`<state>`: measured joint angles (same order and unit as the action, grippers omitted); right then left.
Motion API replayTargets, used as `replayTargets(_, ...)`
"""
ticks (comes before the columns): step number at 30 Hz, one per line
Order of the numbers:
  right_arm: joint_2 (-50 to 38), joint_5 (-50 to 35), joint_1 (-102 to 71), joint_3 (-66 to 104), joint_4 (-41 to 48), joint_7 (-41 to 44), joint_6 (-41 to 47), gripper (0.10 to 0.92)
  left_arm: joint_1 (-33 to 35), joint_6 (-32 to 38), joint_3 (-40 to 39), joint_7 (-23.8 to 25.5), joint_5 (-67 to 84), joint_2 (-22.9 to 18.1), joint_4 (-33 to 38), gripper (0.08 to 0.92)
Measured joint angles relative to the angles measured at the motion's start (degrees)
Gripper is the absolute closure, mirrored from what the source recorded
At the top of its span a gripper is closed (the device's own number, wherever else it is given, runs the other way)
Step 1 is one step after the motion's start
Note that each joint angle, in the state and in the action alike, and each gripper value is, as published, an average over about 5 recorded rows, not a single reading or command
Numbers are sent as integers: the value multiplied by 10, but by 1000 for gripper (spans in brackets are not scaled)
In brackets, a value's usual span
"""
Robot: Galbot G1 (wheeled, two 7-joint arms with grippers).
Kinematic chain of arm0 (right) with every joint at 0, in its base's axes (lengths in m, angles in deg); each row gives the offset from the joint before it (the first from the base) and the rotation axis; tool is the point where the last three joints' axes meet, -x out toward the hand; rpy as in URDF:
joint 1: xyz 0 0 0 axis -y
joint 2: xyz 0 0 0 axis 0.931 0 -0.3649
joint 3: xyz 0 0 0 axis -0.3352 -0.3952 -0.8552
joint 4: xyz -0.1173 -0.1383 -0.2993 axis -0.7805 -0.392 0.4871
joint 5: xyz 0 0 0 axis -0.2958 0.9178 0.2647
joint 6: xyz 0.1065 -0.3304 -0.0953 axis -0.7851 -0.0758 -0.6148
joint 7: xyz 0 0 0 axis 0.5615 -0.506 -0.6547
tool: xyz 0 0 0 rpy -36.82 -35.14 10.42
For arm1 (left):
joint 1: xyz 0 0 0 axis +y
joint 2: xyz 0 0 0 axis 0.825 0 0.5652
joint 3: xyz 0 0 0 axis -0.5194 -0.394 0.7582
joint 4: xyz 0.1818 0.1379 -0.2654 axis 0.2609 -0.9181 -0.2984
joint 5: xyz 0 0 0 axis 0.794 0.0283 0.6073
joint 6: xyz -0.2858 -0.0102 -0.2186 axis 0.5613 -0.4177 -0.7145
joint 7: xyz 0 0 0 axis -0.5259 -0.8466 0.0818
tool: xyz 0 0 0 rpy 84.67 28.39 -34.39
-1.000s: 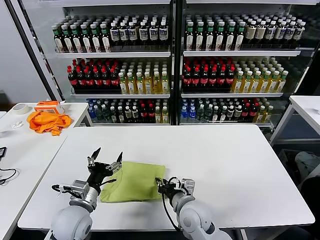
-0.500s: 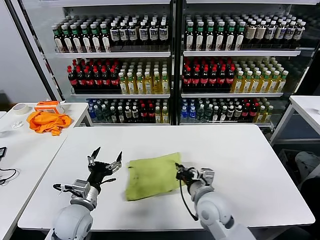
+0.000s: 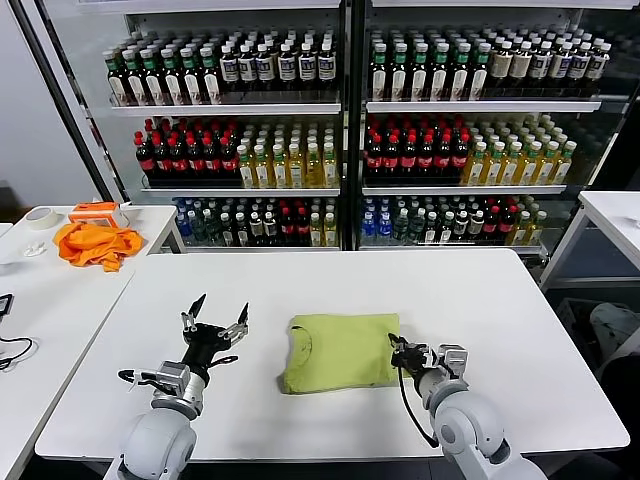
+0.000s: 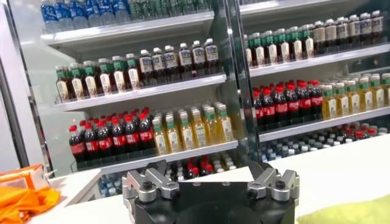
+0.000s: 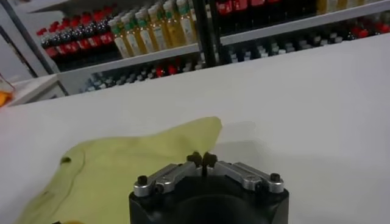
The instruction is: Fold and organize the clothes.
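Note:
The lime T-shirt (image 3: 340, 351) lies folded flat on the white table (image 3: 480, 300), near the front middle, its round neckline towards the left side. My right gripper (image 3: 397, 349) is at the shirt's right edge, low on the table. In the right wrist view the right gripper (image 5: 202, 159) has its fingertips pressed together at the edge of the shirt (image 5: 122, 167). My left gripper (image 3: 215, 318) is open and empty, left of the shirt and apart from it, fingers pointing up. In the left wrist view the left gripper (image 4: 210, 182) is spread wide, and a corner of the shirt (image 4: 356, 211) shows.
A bright orange cloth heap (image 3: 95, 244), an orange box and a tape roll (image 3: 40, 217) lie on a side table at the far left. Glass-door coolers full of bottles (image 3: 340, 130) stand behind the table. Another white table's corner (image 3: 612, 215) is at the right.
My right gripper has moved to the right, dragging the T-shirt with it from the front left to the table's front middle. My left gripper has barely moved.

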<state>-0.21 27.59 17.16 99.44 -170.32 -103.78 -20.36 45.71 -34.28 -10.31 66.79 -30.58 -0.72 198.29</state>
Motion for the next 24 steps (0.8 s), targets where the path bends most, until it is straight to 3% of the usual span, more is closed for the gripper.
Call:
replayTargets(4,-1,29,-7,16,6,26,0,844,3,3,-4,1,-1,-1,-2,177)
replayTargets(15,-1,115,-60,97,-45,80,-12,524,-3,9,-19,5,-10,-12,-9,177)
replayTargets(24,-7,196,-64,146,-46,104,-87,267,-12,29,-18,9,-28,-22,-27,177)
